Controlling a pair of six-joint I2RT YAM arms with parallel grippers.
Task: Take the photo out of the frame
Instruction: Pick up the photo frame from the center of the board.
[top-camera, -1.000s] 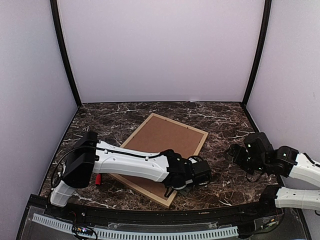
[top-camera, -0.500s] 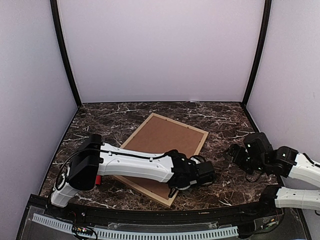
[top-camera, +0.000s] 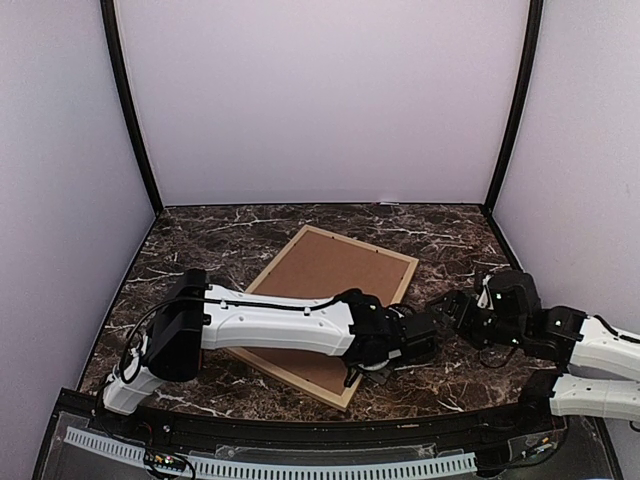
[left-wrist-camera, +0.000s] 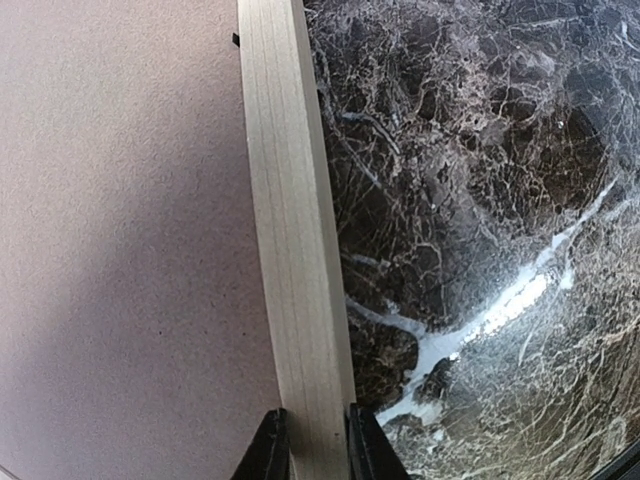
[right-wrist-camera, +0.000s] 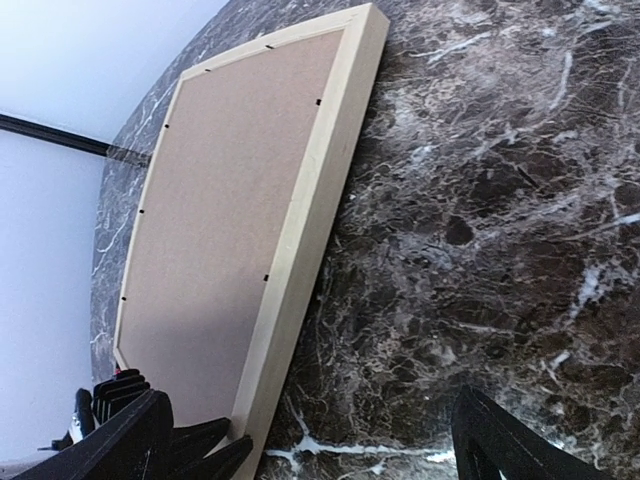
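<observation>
The frame (top-camera: 406, 281) of light wood lies face down and slanted on the marble table, its brown backing board (top-camera: 322, 288) up. The photo is hidden under the board. My left gripper (top-camera: 405, 347) is at the frame's near right side. In the left wrist view it (left-wrist-camera: 318, 442) is shut on the frame's moulding (left-wrist-camera: 293, 250), one finger on the backing board (left-wrist-camera: 120, 250) side and one on the table side. My right gripper (top-camera: 447, 309) hovers just right of the frame, open and holding nothing. In the right wrist view the frame (right-wrist-camera: 318, 190) lies ahead of the wide jaws (right-wrist-camera: 320, 440).
Dark marble table (top-camera: 455, 245) with white veins runs to pale walls at the back and sides. Black posts (top-camera: 128, 105) stand at the back corners. A black rail (top-camera: 300, 430) runs along the near edge, by the arm bases.
My left gripper has closed on the frame's moulding and that arm has reached a little further right. My right gripper has moved left, closer to the frame.
</observation>
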